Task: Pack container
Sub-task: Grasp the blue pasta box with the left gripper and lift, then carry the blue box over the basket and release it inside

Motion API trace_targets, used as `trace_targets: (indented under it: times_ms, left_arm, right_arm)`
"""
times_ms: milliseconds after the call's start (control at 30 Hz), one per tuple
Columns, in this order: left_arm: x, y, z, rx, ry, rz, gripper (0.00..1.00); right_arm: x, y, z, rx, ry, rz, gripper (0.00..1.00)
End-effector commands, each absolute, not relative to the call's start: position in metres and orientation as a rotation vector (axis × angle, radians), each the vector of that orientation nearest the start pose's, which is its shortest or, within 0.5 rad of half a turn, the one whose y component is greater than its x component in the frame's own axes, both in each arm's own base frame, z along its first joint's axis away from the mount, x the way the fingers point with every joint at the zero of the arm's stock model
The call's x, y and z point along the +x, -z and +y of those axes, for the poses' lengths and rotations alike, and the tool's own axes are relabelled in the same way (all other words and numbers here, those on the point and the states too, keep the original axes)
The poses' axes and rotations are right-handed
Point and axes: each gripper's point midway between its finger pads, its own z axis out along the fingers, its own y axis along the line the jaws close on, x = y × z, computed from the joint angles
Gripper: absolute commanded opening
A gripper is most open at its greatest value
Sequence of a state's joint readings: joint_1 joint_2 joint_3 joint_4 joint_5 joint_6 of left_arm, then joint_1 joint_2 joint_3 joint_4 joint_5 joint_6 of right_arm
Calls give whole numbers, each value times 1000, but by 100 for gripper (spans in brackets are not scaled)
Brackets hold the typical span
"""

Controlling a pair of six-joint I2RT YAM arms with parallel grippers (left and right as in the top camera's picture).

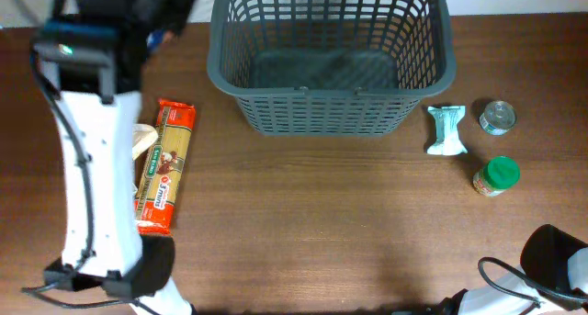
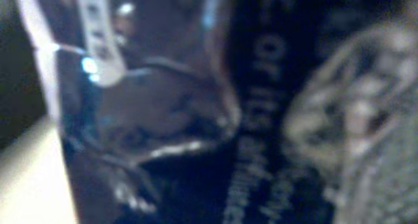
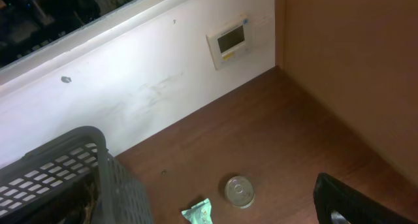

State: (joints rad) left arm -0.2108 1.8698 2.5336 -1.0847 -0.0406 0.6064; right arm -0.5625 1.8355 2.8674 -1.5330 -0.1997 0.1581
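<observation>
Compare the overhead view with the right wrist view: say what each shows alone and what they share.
Only overhead: the pasta packet lying left of the grey basket, and the green-lidded jar. Only right wrist: a small display panel on the white wall behind the table. Both: the grey basket, the tin can and the teal packet next to it.
</observation>
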Motion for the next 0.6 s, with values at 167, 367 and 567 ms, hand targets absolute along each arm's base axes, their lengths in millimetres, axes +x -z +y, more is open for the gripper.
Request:
trace_targets:
  times_ms: [167,367,567]
  left_arm:
    - [496,-437,-220,1279,-385,1491,2]
    - [545,-322,-247,1398,-345,1660,2]
    - [584,-222,-263,1454,-440,1772,2]
  right_arm:
    - [338,-492,-174,620,39,1965,99]
    - [338,-492,-174,621,39,1965,99]
    - [338,-492,-174,621,39,1965,99]
